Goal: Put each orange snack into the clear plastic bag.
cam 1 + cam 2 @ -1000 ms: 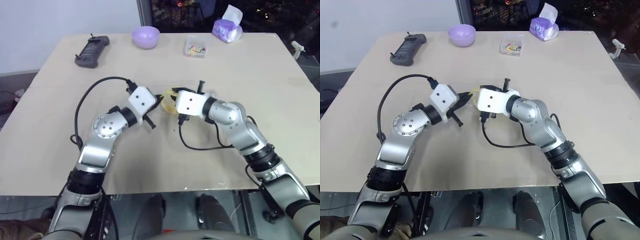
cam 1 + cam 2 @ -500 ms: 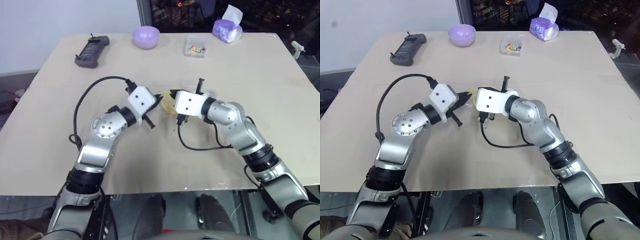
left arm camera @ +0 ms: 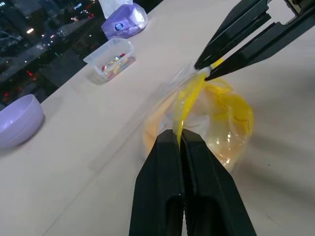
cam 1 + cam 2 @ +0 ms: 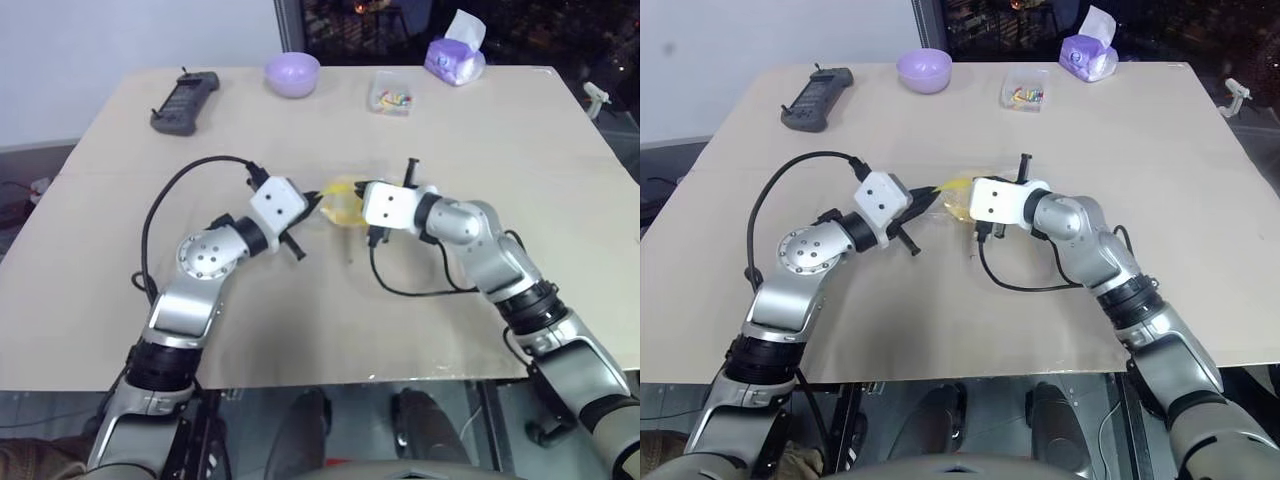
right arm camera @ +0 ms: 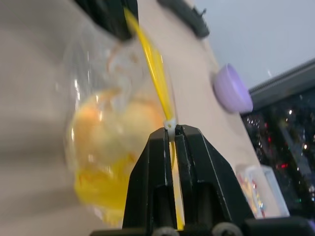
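Observation:
The clear plastic bag sits between my two grippers at the middle of the table. Its yellow seal strip is stretched from one gripper to the other. My left gripper is shut on one end of the strip. At the other end, my right gripper is shut on the strip by its small white slider. The orange snack lies inside the bag below the strip, orange-yellow through the plastic. In the head views the left gripper and right gripper face each other a short gap apart.
At the table's far edge stand a purple bowl, a small clear box of colourful bits and a purple tissue pack. A black remote lies at the far left. Black cables loop from both wrists onto the table.
My right gripper has shut on the seal strip and drawn to the right. The gap between the grippers is wider and more of the bag shows. The left gripper has stayed put.

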You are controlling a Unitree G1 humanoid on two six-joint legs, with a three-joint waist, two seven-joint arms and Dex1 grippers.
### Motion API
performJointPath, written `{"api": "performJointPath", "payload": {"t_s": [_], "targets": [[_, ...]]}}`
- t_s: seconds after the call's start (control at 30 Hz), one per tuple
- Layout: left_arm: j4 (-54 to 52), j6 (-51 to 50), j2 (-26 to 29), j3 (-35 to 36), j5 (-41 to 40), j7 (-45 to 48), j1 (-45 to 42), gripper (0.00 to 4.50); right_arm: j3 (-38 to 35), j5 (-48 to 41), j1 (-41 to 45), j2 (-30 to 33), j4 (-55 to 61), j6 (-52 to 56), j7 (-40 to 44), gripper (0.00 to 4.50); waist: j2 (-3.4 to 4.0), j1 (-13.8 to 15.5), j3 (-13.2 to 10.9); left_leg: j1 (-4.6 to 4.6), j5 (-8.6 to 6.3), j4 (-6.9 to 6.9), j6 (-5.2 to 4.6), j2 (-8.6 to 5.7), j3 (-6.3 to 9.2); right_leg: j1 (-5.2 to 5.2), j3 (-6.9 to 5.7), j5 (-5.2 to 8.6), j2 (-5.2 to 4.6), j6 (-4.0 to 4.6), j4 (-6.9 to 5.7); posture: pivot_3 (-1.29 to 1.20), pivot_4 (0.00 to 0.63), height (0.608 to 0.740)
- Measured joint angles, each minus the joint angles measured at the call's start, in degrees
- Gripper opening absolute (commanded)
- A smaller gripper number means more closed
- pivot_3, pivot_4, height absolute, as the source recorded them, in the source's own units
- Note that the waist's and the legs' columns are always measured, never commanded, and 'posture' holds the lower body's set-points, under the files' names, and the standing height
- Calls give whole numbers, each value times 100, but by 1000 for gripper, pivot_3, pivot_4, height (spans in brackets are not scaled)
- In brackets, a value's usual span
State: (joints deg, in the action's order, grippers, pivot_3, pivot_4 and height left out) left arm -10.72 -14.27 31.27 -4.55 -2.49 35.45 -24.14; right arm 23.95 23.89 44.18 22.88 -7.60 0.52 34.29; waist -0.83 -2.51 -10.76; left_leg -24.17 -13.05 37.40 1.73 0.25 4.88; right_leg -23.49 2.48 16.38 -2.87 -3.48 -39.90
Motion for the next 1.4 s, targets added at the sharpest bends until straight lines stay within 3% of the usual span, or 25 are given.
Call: {"api": "performJointPath", "payload": {"t_s": [0.5,0.83,1.0,1.13,1.3,1.4], "targets": [[-41,22,92,85,-96,-20,279,0,-83,-66,354,562,-1382,-381,-466,59,0,4,0,1,-1,-1,-1,0,-4,0,3,0,-1,0,1,0,150,740],[-49,70,196,189,-187,-19,261,0,-194,-66,403,765,-1495,-397,-625,59,0,0,0,1,-3,-1,-4,1,-7,0,6,0,-1,0,1,0,150,740],[545,60,190,207,-190,-170,-362,0,-223,-68,706,793,-1583,-405,-798,59,0,3,0,1,-2,-1,-4,1,-6,0,4,0,0,0,0,0,150,740],[1581,518,134,196,43,-531,-1418,0,-266,-24,1234,838,-1840,-563,-1252,59,-2,5,-2,-2,3,-1,5,0,-5,-1,2,0,-1,0,5,0,150,740],[1824,1261,123,174,142,-585,-1681,0,-513,-8,1259,1081,-1448,-607,-1539,59,-2,-6,-1,-11,6,-16,10,-2,-12,-7,6,0,-8,0,20,0,150,740],[1425,1579,172,130,178,-455,-972,0,-838,-275,304,1132,-419,-346,-1363,59,-2,-11,9,-11,5,-29,10,4,-13,-7,8,1,-6,0,13,0,150,740]]}}
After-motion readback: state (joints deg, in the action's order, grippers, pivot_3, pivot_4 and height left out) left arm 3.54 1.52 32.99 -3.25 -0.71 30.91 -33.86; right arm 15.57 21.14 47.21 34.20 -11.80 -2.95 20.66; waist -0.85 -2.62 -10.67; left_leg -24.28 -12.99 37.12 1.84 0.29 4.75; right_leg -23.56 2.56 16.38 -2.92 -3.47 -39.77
